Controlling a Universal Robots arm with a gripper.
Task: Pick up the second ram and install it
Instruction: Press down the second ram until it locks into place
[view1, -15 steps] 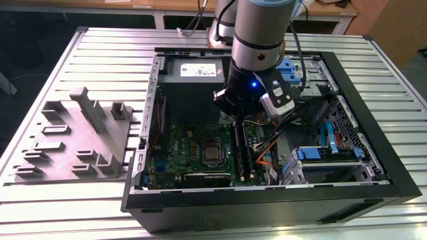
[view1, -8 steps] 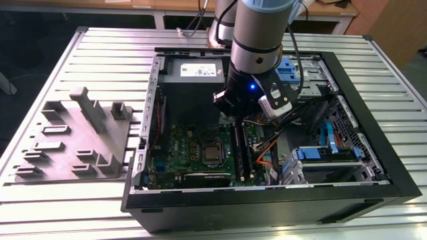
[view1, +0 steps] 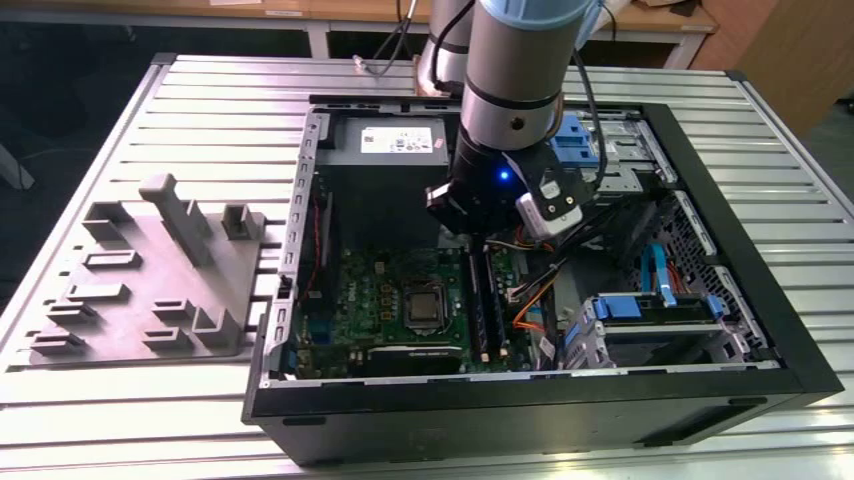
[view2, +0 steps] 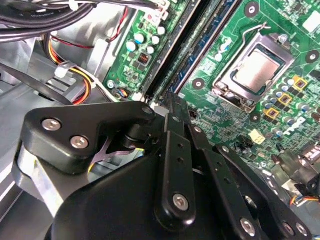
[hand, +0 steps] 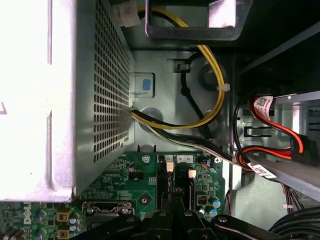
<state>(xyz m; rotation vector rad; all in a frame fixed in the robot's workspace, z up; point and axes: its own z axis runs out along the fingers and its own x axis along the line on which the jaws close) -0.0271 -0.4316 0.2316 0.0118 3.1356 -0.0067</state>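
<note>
A long narrow dark ram (view1: 478, 310) stands on edge in the memory slots of the green motherboard (view1: 358, 290), inside the open computer case. My gripper (view1: 470, 248) is at the ram's far end, its thin fingers drawn together and shut, tips down on that end. In the second wrist view the gripper (view2: 172, 98) narrows to a point where the dark slots (view2: 192, 42) begin. In the first wrist view the gripper (hand: 173, 196) sits between two white slot latches (hand: 170, 165). I cannot tell if the tips clamp the ram or only touch it.
The processor socket (view1: 424, 308) lies beside the slots. Orange and black cables (view1: 534, 300) run close on the exterior view's right, with blue drive bays (view1: 654, 310) beyond. The power supply (view1: 394, 140) fills the case's far left corner. A grey fixture (view1: 160, 270) rests on the table at the exterior view's left.
</note>
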